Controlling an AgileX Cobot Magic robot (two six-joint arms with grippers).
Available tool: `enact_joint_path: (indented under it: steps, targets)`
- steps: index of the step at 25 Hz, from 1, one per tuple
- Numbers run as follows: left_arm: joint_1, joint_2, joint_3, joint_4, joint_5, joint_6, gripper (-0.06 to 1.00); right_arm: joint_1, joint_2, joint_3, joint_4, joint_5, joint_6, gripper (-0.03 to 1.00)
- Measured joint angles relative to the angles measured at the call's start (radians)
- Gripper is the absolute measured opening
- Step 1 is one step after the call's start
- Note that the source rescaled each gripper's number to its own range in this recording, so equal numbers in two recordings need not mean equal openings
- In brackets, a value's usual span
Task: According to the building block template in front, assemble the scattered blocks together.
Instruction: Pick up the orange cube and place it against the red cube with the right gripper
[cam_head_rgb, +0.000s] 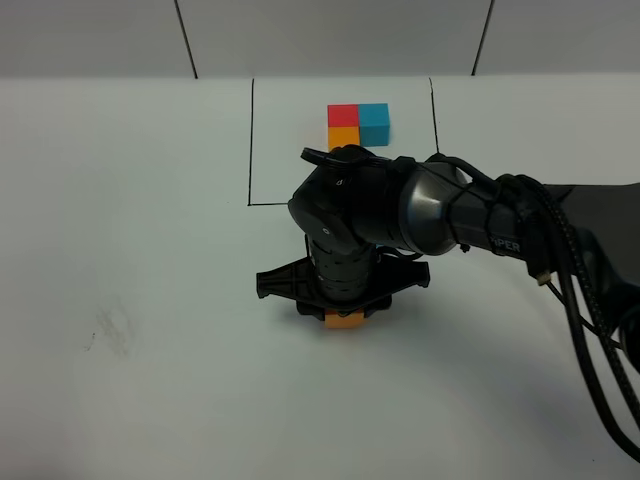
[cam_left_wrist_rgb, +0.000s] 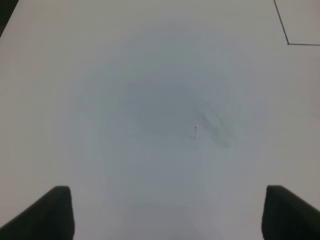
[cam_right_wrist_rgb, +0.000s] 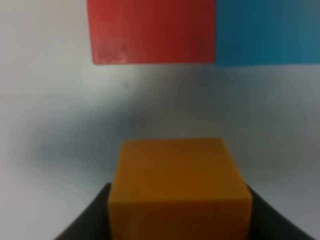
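What matters now is the gap between the orange block (cam_right_wrist_rgb: 180, 187) I hold and the red block (cam_right_wrist_rgb: 152, 31) ahead of it. In my right wrist view the orange cube sits at the bottom centre, seated between my right pincer's (cam_right_wrist_rgb: 180, 212) dark jaws, which stand closed against its two sides. The red cube lies at the upper centre of that frame, with the light blue block (cam_right_wrist_rgb: 267, 31) touching its right side at the upper right. A strip of bare white table (cam_head_rgb: 140, 300) separates my orange cube from the red one, so they are near but apart.

The orange cube looks slightly off from the red one, shifted toward the seam between red and blue. I judge it needs to go straight forward and a touch to the left to sit under red.

In the high view my right arm covers the loose blocks; only the orange cube peeps out just below centre. The building block template (cam_head_rgb: 358, 124) sits at the upper centre inside its black drawn frame (cam_head_rgb: 250, 140), orange under red, blue to the right of red.

My left pincer (cam_left_wrist_rgb: 165, 215) hangs wide open over bare table, holding nothing, so my right arm is the nearer one.
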Motion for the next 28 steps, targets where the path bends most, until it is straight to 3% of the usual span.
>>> enact_joint_path:
  steps: [16,28]
  targets:
    - [0.0,0.0,0.0,0.0,0.0,0.001,0.72,0.0,0.115,-0.149,0.005,0.087,-0.013,0.26]
    - [0.0,0.0,0.0,0.0,0.0,0.001,0.72,0.0,0.122,-0.157,-0.04,0.077,0.055,0.26]
